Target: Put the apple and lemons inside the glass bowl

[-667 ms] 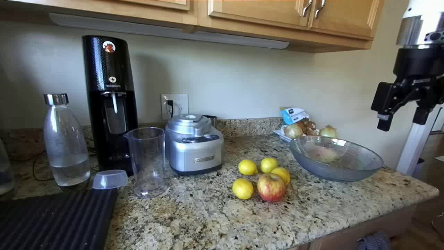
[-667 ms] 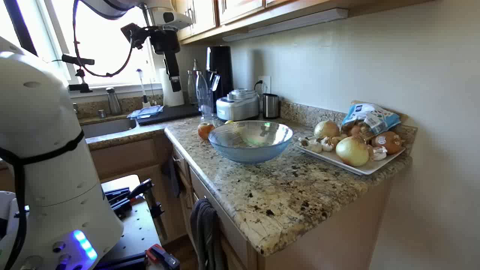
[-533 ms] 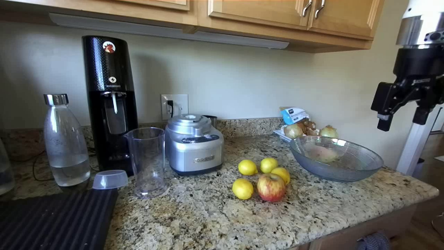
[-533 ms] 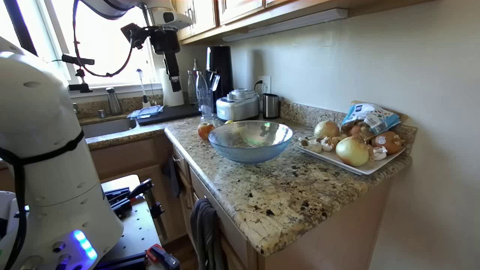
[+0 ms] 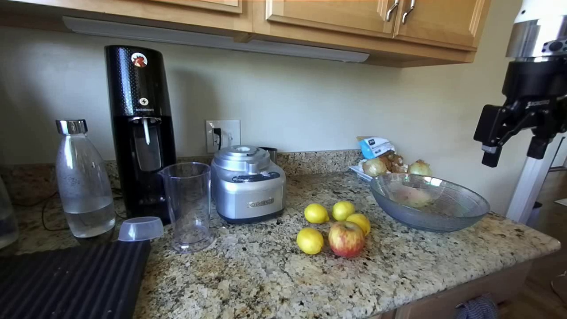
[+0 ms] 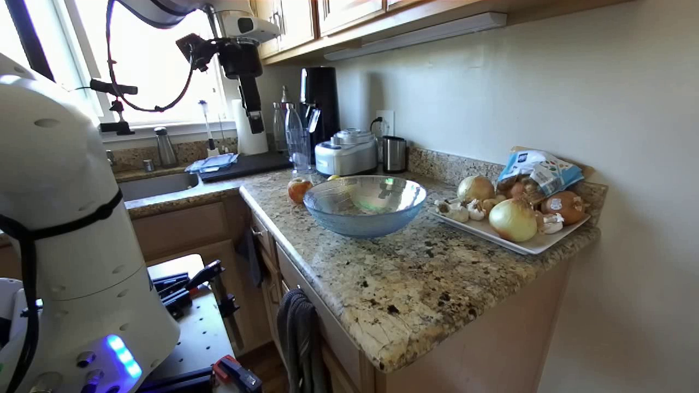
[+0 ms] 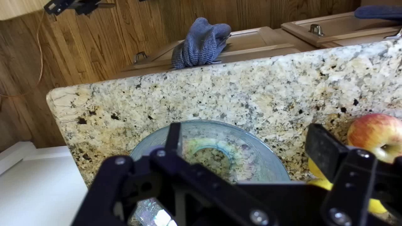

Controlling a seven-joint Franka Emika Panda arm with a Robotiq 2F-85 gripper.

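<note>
granite countertop [image 5: 248, 283]: is showing its speckled surface in all the views
black soda maker [image 5: 139, 88]: is standing upright on the countertop in both exterior views
clear glass bowl [image 5: 409, 217]: is resting upright on the countertop, well apart from the soda maker
gripper [image 7: 246, 139]: is hanging in the air, its two fingers standing spread wide apart
red-and-yellow apple [image 5: 347, 239]: is sitting on the countertop, outside the bowl
four lemons [image 5: 310, 241]: are lying beside the apple, also outside the bowl; in an exterior view the apple is partly hiding one, leaving it unclear whether the two are touching
</note>
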